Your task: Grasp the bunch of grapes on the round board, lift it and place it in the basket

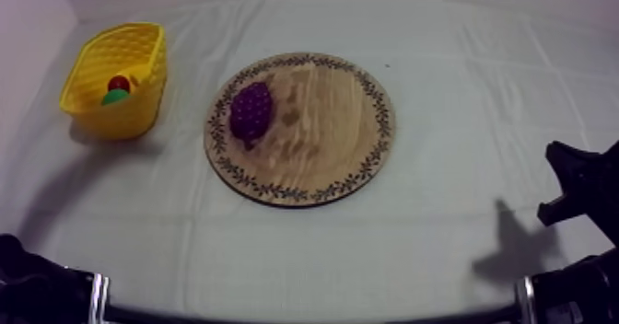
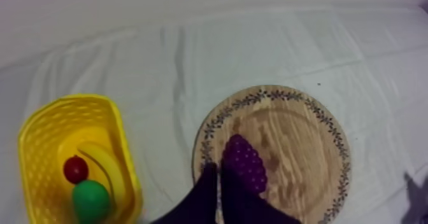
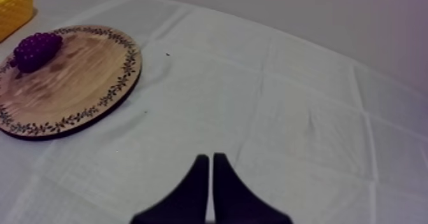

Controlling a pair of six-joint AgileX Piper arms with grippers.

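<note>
The basket (image 1: 140, 114) stands at the left of the worktop (image 1: 461, 70), well apart from the board (image 1: 322, 139). Inside it lie a small red fruit (image 1: 119, 83) and, touching it on the near side, a green pear (image 1: 114, 98). The left wrist view also shows a banana (image 2: 107, 166) curving along the basket's inner wall just beside those two.

My left gripper (image 2: 215, 169) has its two fingers pressed together into a narrow wedge, with nothing between them. From its own camera the tips line up with the board's near left rim, just beside the grapes (image 2: 245, 163); how high it hangs above them I cannot tell.

The board lies flat near the middle of the worktop, its patterned rim clear all round. The grapes (image 1: 251, 109) rest on its left part, close to the rim on the basket's side, a dark purple bunch lying on its side, not yet in the basket. The rest of the wood is bare.

Right of the board, the grey-white cloth (image 3: 306, 112) runs creased and plain. My right gripper (image 3: 211, 158) is over this stretch, well apart from the board, its fingers closed together as a wedge and holding nothing.
</note>
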